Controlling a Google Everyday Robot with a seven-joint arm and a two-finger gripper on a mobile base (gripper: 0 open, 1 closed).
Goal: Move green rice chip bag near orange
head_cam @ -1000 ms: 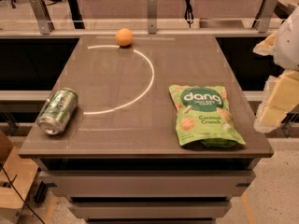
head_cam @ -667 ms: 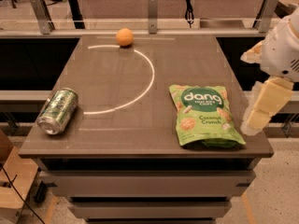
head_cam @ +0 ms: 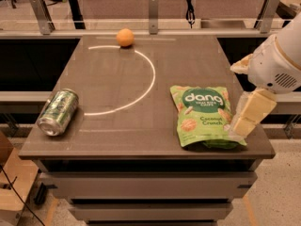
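The green rice chip bag [head_cam: 204, 115] lies flat on the front right part of the table, its "dang" logo facing up. The orange [head_cam: 125, 37] sits at the far edge of the table, left of the middle, well away from the bag. My gripper [head_cam: 245, 121] hangs from the white arm at the right, just above the bag's right edge near its front corner. It holds nothing that I can see.
A green-silver drink can [head_cam: 58, 111] lies on its side at the front left. A white arc is drawn across the dark table [head_cam: 117, 135]. A rail with metal posts [head_cam: 153, 6] runs behind the table.
My gripper has moved left and down from beyond the table's right edge to the bag's right edge. The bag, the orange and the can have not moved.
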